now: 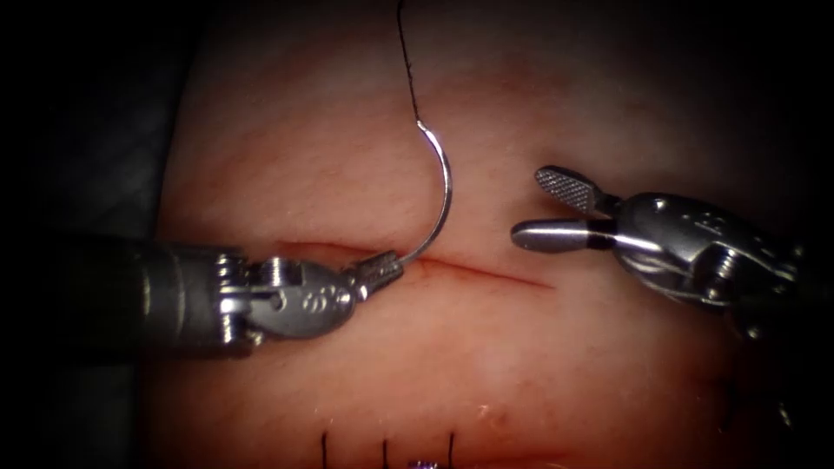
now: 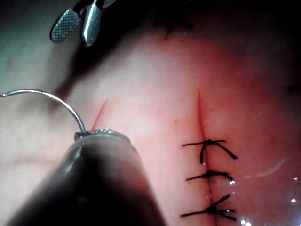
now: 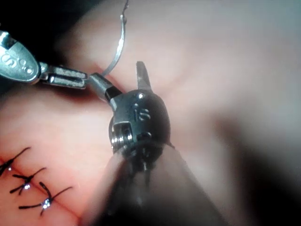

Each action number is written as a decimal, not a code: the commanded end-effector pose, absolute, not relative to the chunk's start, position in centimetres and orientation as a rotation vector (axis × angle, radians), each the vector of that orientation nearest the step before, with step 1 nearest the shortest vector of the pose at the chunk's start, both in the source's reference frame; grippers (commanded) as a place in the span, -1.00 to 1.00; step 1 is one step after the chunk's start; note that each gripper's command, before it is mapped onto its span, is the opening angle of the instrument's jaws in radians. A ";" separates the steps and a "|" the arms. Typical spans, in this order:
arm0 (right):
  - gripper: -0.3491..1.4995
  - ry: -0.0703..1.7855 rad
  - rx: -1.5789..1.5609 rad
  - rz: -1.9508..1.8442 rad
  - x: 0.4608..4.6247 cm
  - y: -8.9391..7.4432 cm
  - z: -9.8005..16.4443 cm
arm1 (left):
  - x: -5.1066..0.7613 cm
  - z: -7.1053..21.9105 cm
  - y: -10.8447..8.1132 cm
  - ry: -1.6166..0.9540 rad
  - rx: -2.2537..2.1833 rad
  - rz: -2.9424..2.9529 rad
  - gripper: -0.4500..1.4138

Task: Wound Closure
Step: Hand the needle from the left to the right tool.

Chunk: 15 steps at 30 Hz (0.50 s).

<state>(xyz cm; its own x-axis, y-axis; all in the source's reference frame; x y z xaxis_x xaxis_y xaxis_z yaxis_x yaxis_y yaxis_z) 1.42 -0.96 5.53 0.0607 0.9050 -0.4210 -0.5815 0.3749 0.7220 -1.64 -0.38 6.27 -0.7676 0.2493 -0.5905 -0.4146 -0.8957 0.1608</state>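
Observation:
My left tool (image 1: 382,269) comes in from the left, its jaws shut on the curved needle (image 1: 445,187) close to its pointed end, right over the cut (image 1: 491,272). The needle arcs upward, free of the tissue (image 1: 287,148). Black thread (image 1: 405,61) runs up from its blunt end. My right tool (image 1: 532,208) hovers to the right of the needle with its jaws open, holding nothing. In the left wrist view the left tool (image 2: 101,135) grips the needle (image 2: 56,98), with the right tool (image 2: 77,26) open beyond. In the right wrist view the open right tool (image 3: 121,79) faces the needle (image 3: 116,54) and the left tool (image 3: 63,75).
A second cut (image 2: 200,113) lies beside the open one and is closed by three black stitches (image 2: 207,176). The ends of these stitches (image 1: 385,450) show at the endoscope view's lower edge, and the stitches (image 3: 28,181) appear in the right wrist view.

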 end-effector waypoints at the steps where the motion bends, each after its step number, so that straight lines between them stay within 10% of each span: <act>1: 0.89 0.919 0.371 1.197 1.54 -1.0 5.6 | -1.71 6.3 -0.4 0.417 -0.807 2.632 -1.00; 15: 0.86 0.793 0.269 1.283 1.78 -0.9 5.7 | -1.76 6.3 -0.4 0.537 -0.759 2.682 -1.00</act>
